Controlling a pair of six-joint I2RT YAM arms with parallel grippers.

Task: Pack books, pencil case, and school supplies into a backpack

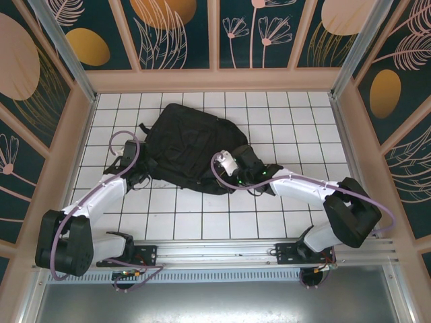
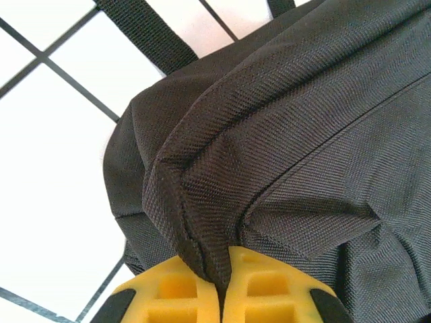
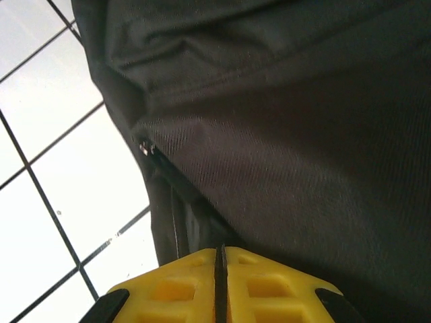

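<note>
The black backpack (image 1: 192,151) lies flat on the white gridded table (image 1: 283,121), its top toward the left. At its lower left corner, my left gripper (image 1: 138,173) (image 2: 222,276) is shut on a raised fold of the backpack's fabric (image 2: 303,134), pinched between the yellow fingers (image 2: 178,289). My right gripper (image 1: 244,161) (image 3: 220,259) sits at the backpack's lower right edge (image 3: 303,134). Its jaws are shut to a thin slit against the dark fabric, and I cannot tell whether anything lies between them. The books, pencil case and school supplies are hidden.
A black strap (image 2: 145,33) trails from the backpack over the tiles. A small metal zip pull (image 3: 145,147) shows on the backpack's edge. Beige-framed dark walls (image 1: 81,134) fence the table on three sides. Bare tiles (image 1: 188,215) lie between the backpack and the arm bases.
</note>
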